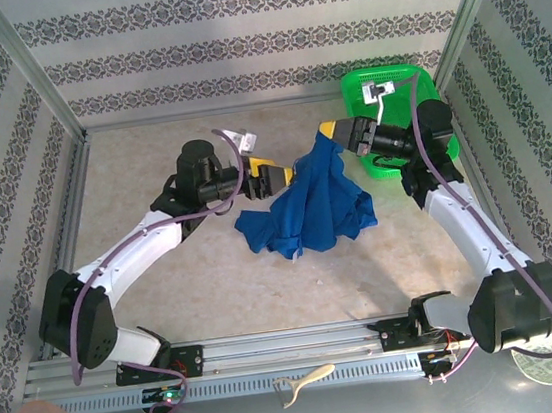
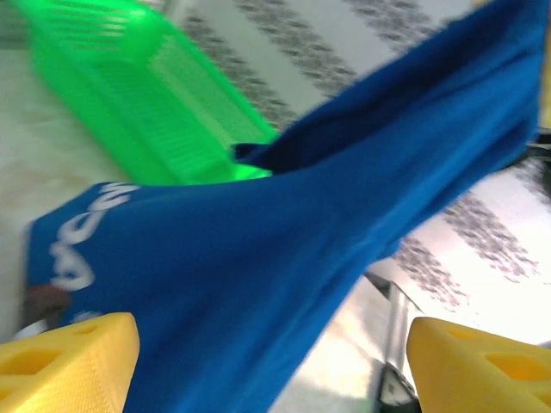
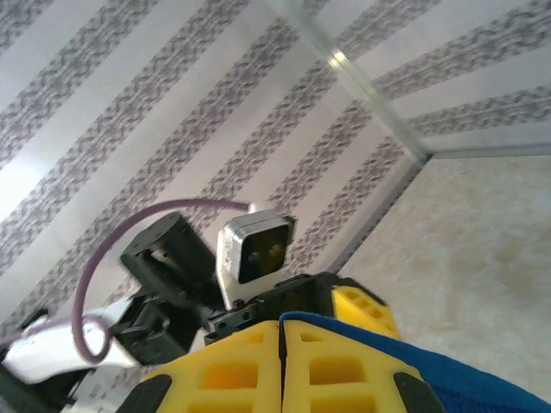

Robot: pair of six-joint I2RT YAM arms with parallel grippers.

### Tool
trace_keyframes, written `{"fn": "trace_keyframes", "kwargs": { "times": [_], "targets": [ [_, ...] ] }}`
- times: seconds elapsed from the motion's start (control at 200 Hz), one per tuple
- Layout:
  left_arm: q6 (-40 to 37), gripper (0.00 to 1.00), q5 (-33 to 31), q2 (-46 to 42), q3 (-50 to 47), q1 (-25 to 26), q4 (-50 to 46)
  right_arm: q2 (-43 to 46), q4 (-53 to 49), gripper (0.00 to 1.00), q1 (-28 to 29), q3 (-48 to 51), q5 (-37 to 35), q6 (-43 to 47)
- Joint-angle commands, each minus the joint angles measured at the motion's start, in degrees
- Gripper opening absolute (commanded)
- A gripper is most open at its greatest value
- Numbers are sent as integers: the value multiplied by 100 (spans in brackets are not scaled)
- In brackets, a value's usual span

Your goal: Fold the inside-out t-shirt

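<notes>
Beige surface (image 1: 366, 286) between the arms carries the inside-out t-shirt (image 1: 302, 213) in a limp, crumpled heap — soft, light cloth probably best pinched at a hem or shoulder — with the left end effector (image 1: 278, 178) spread open beside it and, farther back, the right end effector (image 1: 328, 137) clamped on a raised fold near the green basket (image 1: 411, 73).
</notes>
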State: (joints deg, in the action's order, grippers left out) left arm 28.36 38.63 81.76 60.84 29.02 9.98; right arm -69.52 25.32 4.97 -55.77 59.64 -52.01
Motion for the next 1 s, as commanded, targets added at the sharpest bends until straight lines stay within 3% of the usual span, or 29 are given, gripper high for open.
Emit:
{"fn": "trace_keyframes", "kwargs": {
  "times": [0.0,0.105,0.195,0.315,0.689,0.994],
  "targets": [
    [440,82,-1330,-456,-154,-120,-1391,400,-527,0,-208,-109,-1175,403],
    [1234,81,-1507,-648,-661,-53,-2003,712,-956,0,-259,-131,-1698,615],
    [1941,80,-1540,-696,-1319,266,-1696,722,-968,0,-256,-193,-1666,554],
    [2516,80,-2047,-460,-1685,755,-1349,754,-974,0,-234,-147,-1695,519],
    [4187,81,-2602,593,-1530,1299,-274,966,-1011,0,-145,41,-1781,544],
    [4549,82,-2928,1476,-880,1602,-141,872,-998,0,107,-33,-1824,595]
  ]
}}
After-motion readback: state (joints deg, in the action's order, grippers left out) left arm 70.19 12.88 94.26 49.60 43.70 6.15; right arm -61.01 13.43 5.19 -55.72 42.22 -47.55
